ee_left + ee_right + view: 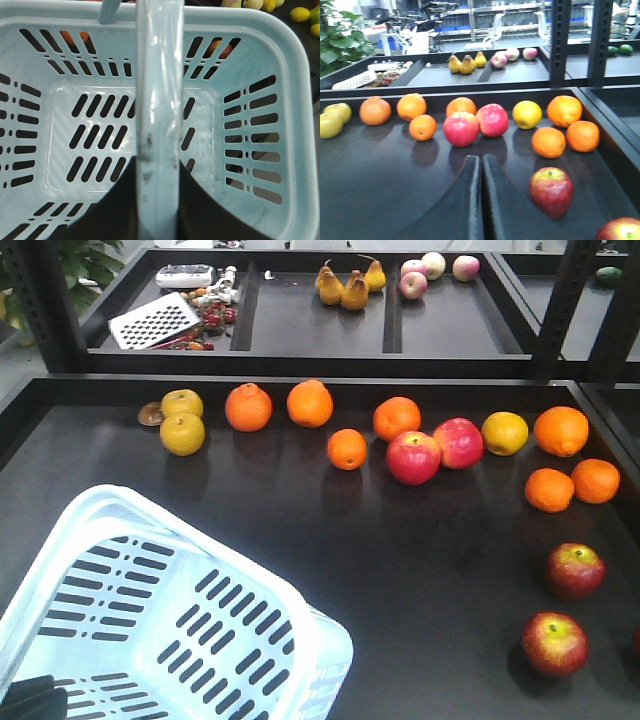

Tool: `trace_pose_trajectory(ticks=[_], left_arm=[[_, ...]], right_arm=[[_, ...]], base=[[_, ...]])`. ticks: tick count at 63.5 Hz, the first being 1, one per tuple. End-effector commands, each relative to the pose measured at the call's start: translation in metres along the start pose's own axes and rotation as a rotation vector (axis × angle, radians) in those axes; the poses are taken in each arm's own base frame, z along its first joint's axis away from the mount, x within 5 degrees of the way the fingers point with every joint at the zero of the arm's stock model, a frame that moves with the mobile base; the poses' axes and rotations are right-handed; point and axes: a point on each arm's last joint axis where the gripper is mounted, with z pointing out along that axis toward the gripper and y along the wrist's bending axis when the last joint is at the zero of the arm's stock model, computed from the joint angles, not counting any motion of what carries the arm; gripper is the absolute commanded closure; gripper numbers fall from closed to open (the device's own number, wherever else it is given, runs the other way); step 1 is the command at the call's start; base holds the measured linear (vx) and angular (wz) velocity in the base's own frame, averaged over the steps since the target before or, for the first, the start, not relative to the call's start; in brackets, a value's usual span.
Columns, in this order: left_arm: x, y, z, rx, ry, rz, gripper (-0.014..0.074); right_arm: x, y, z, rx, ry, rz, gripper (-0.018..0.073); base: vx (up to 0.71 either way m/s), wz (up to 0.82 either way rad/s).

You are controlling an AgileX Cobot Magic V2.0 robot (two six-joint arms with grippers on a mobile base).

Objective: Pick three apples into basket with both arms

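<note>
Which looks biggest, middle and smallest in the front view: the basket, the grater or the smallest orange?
The basket, by far.
Then the grater.
Then the smallest orange.
The grater sits farther back, so it is likely bigger than it looks.

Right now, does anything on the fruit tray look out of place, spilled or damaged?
Nothing is spilled or visibly damaged. Two small oddities: the basket is held tilted in my left gripper, empty, and a small brown disc lies beside the yellow fruit at far left; I cannot tell what it is.
</note>
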Motion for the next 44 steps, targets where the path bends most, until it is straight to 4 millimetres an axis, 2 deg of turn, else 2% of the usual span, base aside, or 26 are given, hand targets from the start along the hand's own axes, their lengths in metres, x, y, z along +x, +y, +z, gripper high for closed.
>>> trace_pose_trajectory(ticks=[1,44], left_arm=[[-0.0176,-0.0013,-0.0049,-0.005,-0.12,-0.031,0.0603],[-0.0176,-0.0013,-0.0049,-0.005,-0.12,-0.031,0.0603]], right_arm=[[-0.003,0.0,-0.0004,0.002,-0.074,-0.017,0.0564],[-0.003,0.0,-0.0004,0.002,-0.074,-0.017,0.0564]], base=[[0.1,-0.16],[0.1,-0.11]])
